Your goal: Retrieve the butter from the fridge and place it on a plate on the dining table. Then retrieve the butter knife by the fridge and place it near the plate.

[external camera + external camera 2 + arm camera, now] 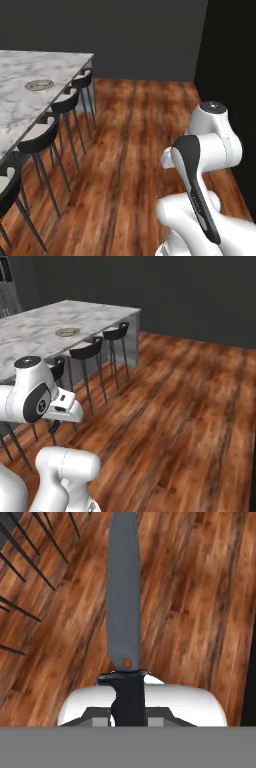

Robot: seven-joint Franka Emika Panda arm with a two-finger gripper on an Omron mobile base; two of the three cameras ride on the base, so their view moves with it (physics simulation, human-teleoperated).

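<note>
My gripper (129, 714) is shut on the butter knife (123, 607). The knife's black handle sits between the jaws, and its long grey blade points away over the wooden floor. The dining table (20, 107) (35, 331) has a white-and-grey marble top and lies ahead to the left. On it rests the round grey-beige plate (39, 85) (67, 332), far from the hand. Something small and pale lies on the plate, too small to tell whether it is the butter. I cannot make out the fridge.
Several black stools (64, 106) (86, 352) line the table's near edge, their thin legs reaching onto the floor. Open wooden floor (135, 145) (180, 406) stretches to the right of them. Dark walls (150, 35) close the far side and the right.
</note>
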